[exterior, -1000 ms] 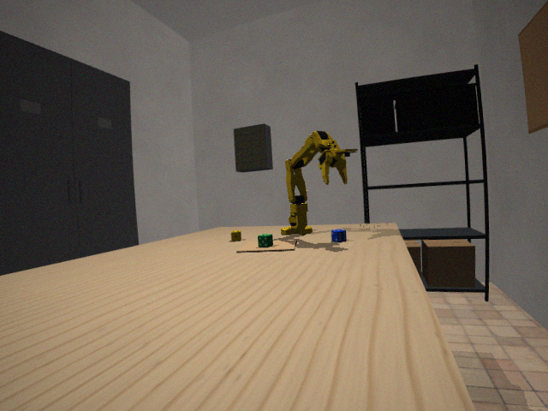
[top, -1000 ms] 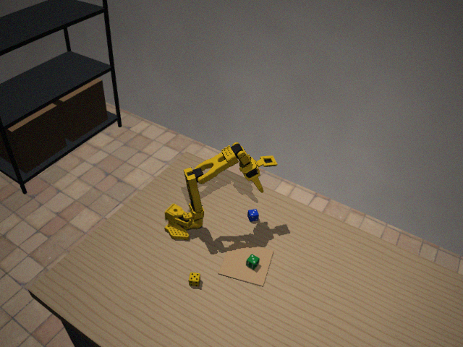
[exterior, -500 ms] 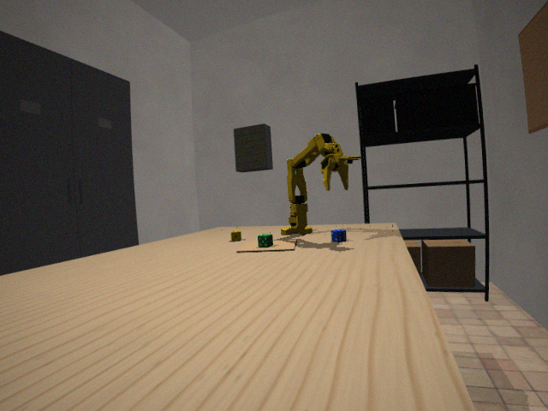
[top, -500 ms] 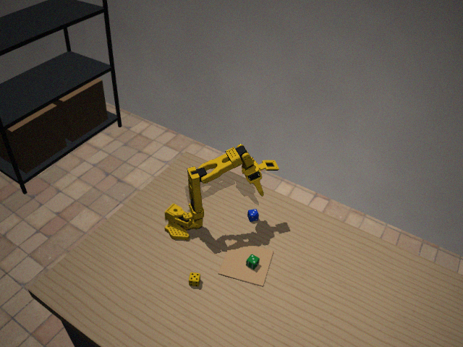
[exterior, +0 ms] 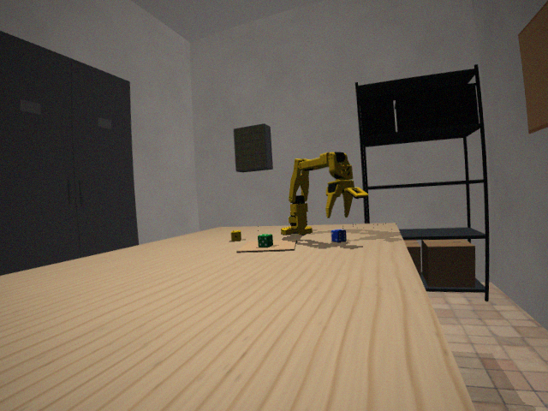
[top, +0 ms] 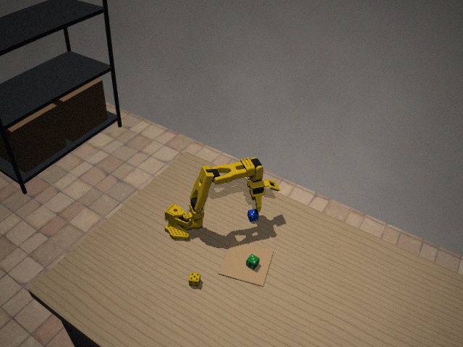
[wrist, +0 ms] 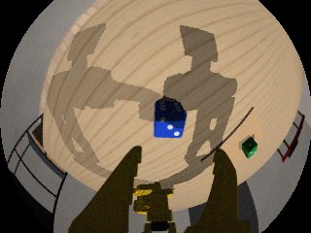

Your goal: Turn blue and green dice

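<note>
The blue die (top: 252,215) (exterior: 338,235) (wrist: 170,119) sits on the wooden worktop (top: 130,280) (exterior: 265,331) (wrist: 146,29), off the mat and well apart from the other dice. The tool (top: 258,209) (exterior: 336,216) (wrist: 178,149) is partly open and grips nothing, its two fingers pointing down above the worktop, near the blue die. In the exterior view a gap shows between the fingertips and the die below. The yellow arm (top: 202,186) (exterior: 298,181) rises from its base, reaches across and bends down at the wrist. The wrist view shows two white pips on one lit face of the blue die, while its other visible face lies in shade. The green die (top: 252,261) (exterior: 265,241) (wrist: 250,148) is on the thin tan mat (top: 235,264) (exterior: 282,247) (wrist: 235,146), within its edges; its upper pips are too small to count surely. The mat lies flat on the worktop. The yellow die (top: 194,279) (exterior: 235,235) stands beside the mat, apart from it, with five dark pips on top. No die lies on another, and the arm's shadow falls between the blue die and the mat
</note>
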